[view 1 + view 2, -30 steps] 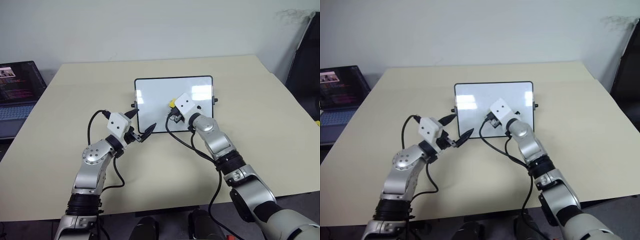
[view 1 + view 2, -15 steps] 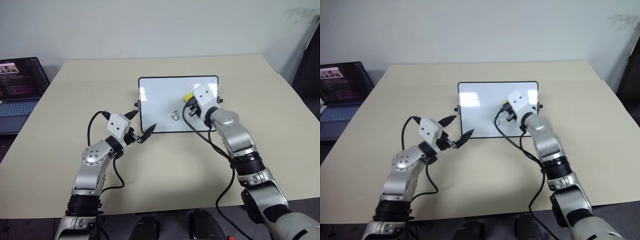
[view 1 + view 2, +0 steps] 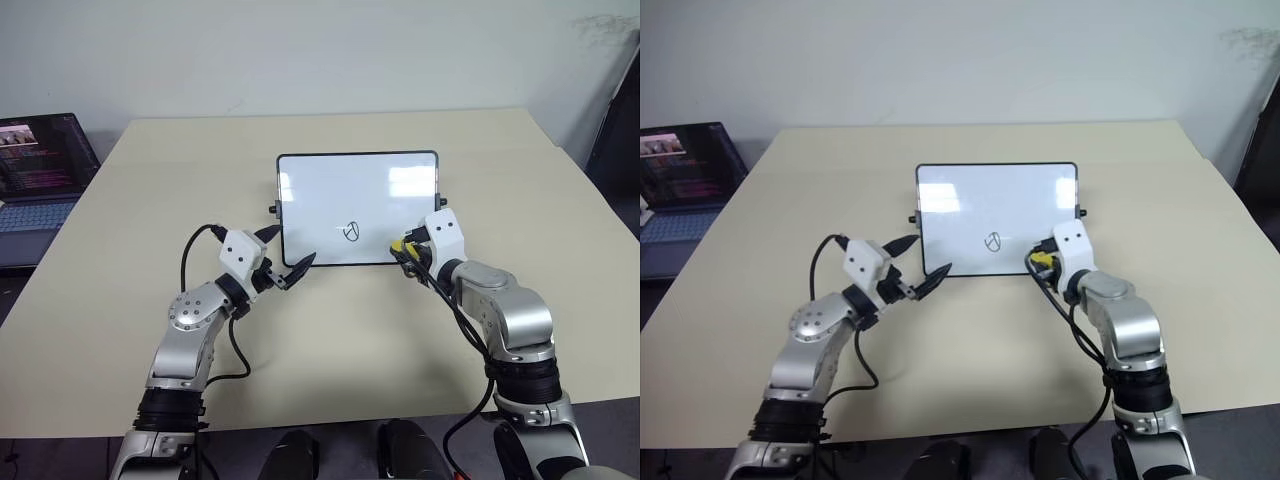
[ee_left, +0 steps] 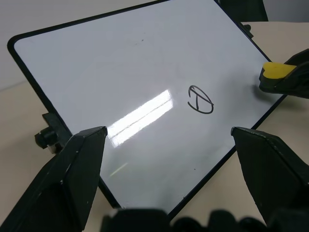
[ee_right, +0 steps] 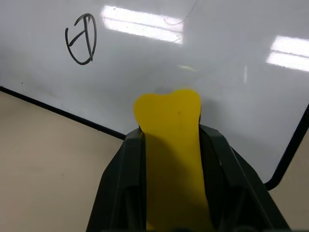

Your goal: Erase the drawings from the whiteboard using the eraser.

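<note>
Right wrist view shows the eraser (image 5: 170,140) clamped in the right tool (image 3: 408,252), its tip at the whiteboard's (image 3: 330,195) near right corner, apparently placed to sweep toward the one circled drawing (image 3: 351,231) left on it. Lying on the worktop (image 3: 560,240), the board has the left tool (image 3: 282,258) spread apart at its near left corner, probably to steady it.

A: How many boards? 
B: One whiteboard (image 3: 357,205), with one drawing (image 3: 351,231) on it.
A: Erasers? 
B: One eraser (image 5: 172,145).
A: Anything else? 
B: One laptop (image 3: 38,170), one table (image 3: 150,200), two grippers.
</note>
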Action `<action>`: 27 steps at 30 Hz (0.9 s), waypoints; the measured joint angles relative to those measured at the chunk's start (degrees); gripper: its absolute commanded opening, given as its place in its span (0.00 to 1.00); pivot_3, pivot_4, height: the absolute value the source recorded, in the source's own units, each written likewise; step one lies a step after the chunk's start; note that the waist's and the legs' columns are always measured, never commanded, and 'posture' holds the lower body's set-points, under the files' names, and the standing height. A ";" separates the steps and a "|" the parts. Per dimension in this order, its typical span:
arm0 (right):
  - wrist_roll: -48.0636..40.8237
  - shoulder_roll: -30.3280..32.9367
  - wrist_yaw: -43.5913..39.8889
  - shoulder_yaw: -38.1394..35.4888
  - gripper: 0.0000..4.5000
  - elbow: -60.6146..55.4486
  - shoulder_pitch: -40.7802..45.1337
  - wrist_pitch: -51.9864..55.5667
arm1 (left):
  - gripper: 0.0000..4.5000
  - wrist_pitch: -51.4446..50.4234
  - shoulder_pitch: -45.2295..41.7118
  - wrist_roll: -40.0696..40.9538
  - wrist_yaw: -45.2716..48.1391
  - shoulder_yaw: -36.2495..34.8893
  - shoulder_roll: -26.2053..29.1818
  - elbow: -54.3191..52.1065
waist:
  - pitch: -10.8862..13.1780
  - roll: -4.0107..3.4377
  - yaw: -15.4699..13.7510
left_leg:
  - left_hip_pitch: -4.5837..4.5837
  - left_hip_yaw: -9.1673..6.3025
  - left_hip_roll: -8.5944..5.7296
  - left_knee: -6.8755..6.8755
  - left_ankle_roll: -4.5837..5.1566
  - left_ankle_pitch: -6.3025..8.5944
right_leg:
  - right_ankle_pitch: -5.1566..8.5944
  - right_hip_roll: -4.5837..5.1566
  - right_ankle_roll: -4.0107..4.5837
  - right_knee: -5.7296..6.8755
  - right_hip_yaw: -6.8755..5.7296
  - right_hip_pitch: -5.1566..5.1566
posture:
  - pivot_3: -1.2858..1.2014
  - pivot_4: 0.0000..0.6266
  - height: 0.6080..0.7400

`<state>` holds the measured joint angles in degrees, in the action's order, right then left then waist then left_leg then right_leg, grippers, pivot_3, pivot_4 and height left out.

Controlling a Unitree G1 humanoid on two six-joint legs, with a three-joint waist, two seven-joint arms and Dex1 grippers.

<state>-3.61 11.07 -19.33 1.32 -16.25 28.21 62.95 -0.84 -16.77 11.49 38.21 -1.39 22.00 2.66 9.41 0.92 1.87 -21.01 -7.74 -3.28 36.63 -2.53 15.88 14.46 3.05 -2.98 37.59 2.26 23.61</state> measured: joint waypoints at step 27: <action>7.08 -0.36 3.34 11.37 0.27 21.20 11.39 -33.51 | 1.00 0.07 -0.60 -0.01 -0.10 0.04 -0.94 0.81 | 0.01 0.02 0.04 | 0.02 0.04 -0.03 0.03 -0.10 -0.05 | 0.00 -0.01 0.00 0.00 0.02 -0.02 | 0.52 0.24 1.00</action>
<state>3.47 10.71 -15.99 12.70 4.96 39.60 29.44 -0.78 -17.37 11.48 38.12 -1.35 21.06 3.47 9.41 0.94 1.92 -20.99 -7.71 -3.31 36.66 -2.63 15.82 14.46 3.05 -2.98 37.58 2.28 23.59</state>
